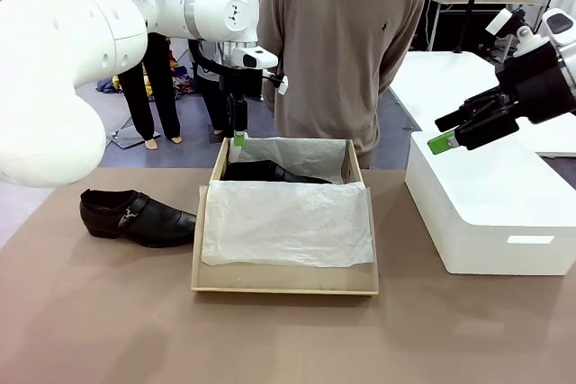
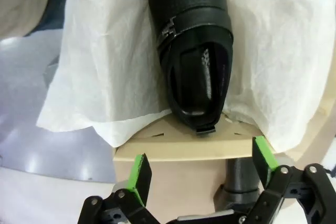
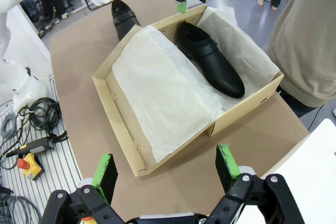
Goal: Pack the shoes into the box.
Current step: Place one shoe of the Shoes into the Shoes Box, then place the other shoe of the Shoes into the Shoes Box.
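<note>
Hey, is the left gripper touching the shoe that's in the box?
Apart. The left wrist view shows the left gripper open and clear of the shoe, with the cardboard rim of the box showing between its fingertips and the heel.

No legible text, number or brand can be read in any view.

- Dark marking (image 1: 232,13) on the left arm's joint cap (image 1: 225,2): too small to read.
- Emblem (image 1: 385,30) on the person's sweater (image 1: 342,51): indistinct.
- Pale label (image 1: 529,240) on the white block (image 1: 477,213): no discernible print.

A robot lab: emergency-stop button (image 3: 25,164), floor cables (image 3: 39,109).
</note>
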You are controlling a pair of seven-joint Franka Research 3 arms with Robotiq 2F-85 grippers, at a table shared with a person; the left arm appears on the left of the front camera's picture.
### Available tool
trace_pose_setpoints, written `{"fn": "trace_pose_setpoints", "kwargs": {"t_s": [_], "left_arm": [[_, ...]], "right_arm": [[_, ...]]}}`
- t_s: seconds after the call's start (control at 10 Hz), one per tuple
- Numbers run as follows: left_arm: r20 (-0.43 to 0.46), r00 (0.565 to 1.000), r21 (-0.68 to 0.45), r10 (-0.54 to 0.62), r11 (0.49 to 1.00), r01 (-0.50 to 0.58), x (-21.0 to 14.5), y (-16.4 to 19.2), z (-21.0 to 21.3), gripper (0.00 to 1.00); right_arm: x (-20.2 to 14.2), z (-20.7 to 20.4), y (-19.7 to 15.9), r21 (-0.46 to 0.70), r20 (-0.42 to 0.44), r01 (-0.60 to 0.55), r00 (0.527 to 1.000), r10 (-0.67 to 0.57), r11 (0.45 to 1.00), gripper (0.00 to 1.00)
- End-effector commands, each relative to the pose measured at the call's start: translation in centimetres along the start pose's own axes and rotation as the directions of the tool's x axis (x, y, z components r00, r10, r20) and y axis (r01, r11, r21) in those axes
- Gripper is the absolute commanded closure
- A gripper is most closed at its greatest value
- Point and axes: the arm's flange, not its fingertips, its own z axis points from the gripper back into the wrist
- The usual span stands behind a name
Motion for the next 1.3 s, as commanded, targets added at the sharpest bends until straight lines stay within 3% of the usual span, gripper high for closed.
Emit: {"fn": "trace_pose_setpoints", "kwargs": {"t_s": [0.0, 0.8, 1.2], "left_arm": [[0.008, 1.0, 0.017, 0.012, 1.0, -0.012, 0.9, -0.4, 0.1, 0.0], [0.006, 1.0, 0.01, -0.005, 1.0, 0.005, 1.0, -0.4, -0.1, 0.0], [0.064, 0.992, 0.036, -0.11, 0.994, 0.108, -8.2, -1.8, 1.0, 0.0]], "right_arm": [[0.0, -0.4, -0.3, 0.008, 0.03, -0.023, 0.999, 0.023, 1.0, 0.0], [0.0, -0.4, -0.3, 0.008, 0.03, -0.023, 0.999, 0.023, 1.0, 0.0], [0.0, -0.4, -0.3, 0.008, 0.03, -0.023, 0.999, 0.023, 1.0, 0.0]]}}
